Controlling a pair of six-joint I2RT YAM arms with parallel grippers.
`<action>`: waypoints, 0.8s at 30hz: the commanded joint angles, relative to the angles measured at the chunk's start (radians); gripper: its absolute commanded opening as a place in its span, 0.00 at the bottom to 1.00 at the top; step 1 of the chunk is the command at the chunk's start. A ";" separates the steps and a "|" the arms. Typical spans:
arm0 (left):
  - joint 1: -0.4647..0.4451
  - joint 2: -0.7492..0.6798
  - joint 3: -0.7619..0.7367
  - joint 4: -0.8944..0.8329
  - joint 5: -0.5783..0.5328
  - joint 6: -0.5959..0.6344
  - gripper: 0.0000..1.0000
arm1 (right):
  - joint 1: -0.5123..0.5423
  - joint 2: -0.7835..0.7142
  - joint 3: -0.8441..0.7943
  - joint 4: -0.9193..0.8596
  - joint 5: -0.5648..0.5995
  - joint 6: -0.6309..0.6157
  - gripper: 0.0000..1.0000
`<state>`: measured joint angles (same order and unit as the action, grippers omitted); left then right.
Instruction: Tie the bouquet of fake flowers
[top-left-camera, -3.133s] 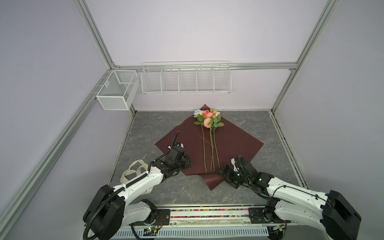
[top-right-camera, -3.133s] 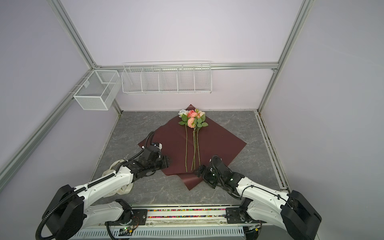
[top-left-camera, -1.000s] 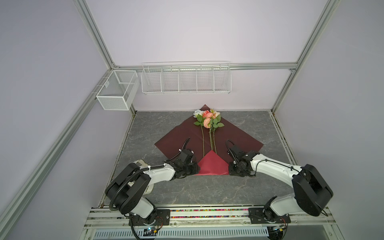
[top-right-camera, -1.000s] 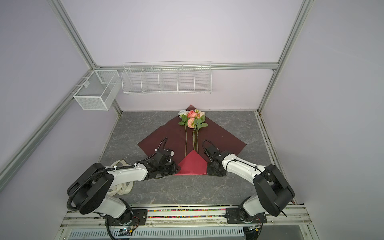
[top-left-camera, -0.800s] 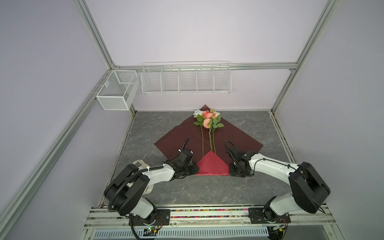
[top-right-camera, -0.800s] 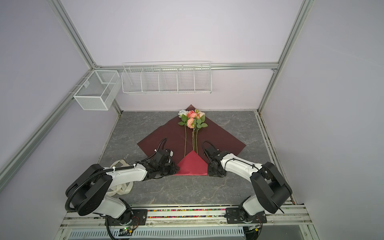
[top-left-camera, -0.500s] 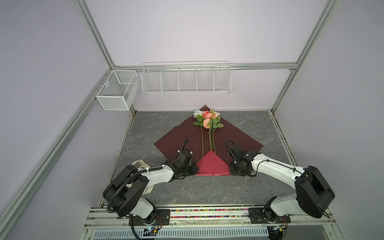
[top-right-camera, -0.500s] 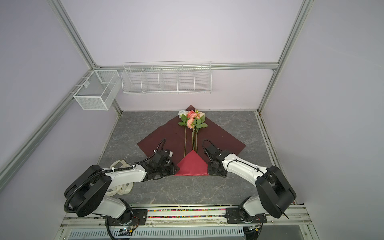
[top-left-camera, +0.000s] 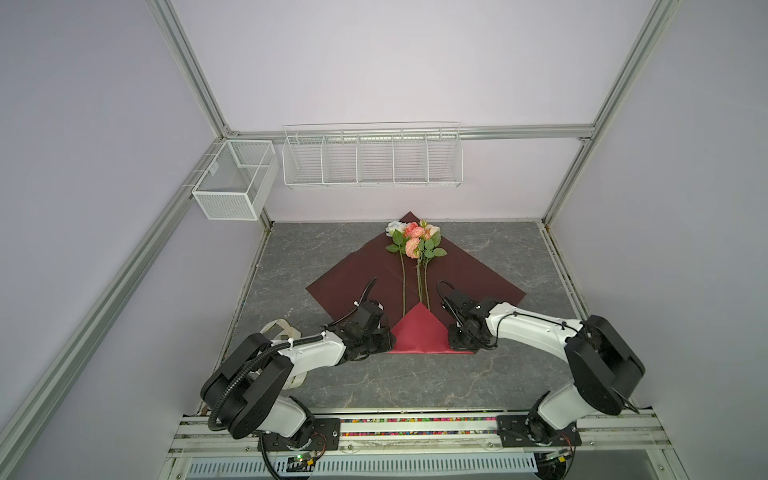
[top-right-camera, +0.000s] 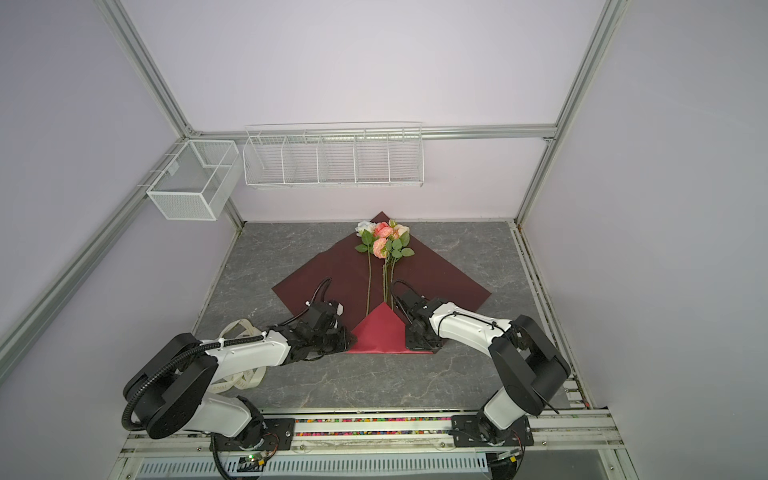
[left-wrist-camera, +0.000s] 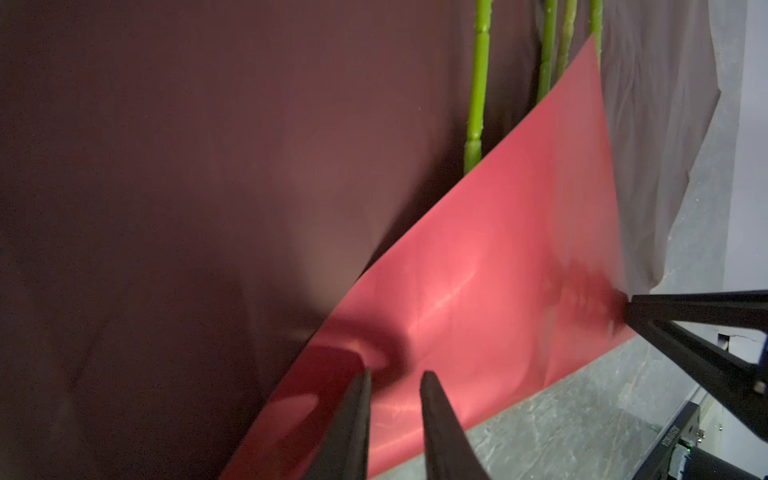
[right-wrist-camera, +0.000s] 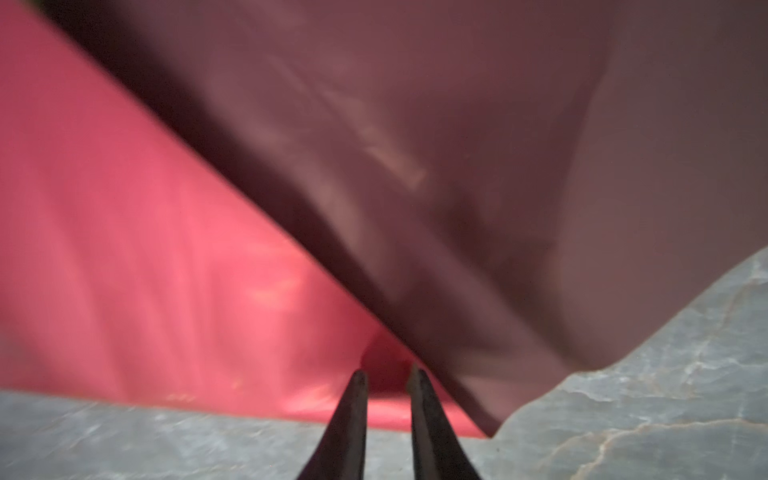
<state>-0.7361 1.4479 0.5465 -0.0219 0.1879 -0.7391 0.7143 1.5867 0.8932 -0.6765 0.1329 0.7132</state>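
Observation:
The bouquet of fake flowers (top-left-camera: 415, 243) (top-right-camera: 384, 241) lies on a dark-red paper sheet (top-left-camera: 469, 270) (top-right-camera: 436, 274), with the blooms at the far corner. Its green stems (left-wrist-camera: 476, 104) run toward me. The sheet's near corner is folded up as a brighter red flap (top-left-camera: 419, 334) (top-right-camera: 380, 332) over the stem ends. My left gripper (top-left-camera: 388, 338) (top-right-camera: 349, 336) (left-wrist-camera: 397, 374) rests low at the flap's left end, with a narrow gap between its jaws. My right gripper (top-left-camera: 451, 338) (top-right-camera: 409, 338) (right-wrist-camera: 388, 376) sits at the flap's right end, also narrowly open.
A cream printed ribbon (top-left-camera: 286, 328) (top-right-camera: 243, 330) lies on the grey tabletop under the left arm. White wire baskets hang on the back wall (top-left-camera: 372, 160) and at the left corner (top-left-camera: 235, 183). Bare grey table (top-left-camera: 415, 382) lies in front of the paper.
Since the earliest frames the paper's near corner has been folded up over the stem ends. In the last second the right jaws narrowed and the right arm shifted left, while the left arm barely moved.

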 joint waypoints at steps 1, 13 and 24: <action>-0.003 -0.008 -0.034 -0.067 -0.033 0.009 0.24 | -0.013 0.014 -0.007 -0.041 0.043 0.006 0.22; -0.003 -0.005 -0.063 -0.037 -0.005 -0.001 0.23 | 0.011 -0.053 0.040 -0.070 0.062 0.005 0.25; -0.003 -0.038 -0.091 -0.021 -0.020 -0.017 0.23 | 0.160 -0.112 0.105 0.223 -0.166 0.150 0.20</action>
<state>-0.7361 1.4105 0.4873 0.0334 0.1871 -0.7471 0.8211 1.4170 0.9794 -0.5575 0.0368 0.7746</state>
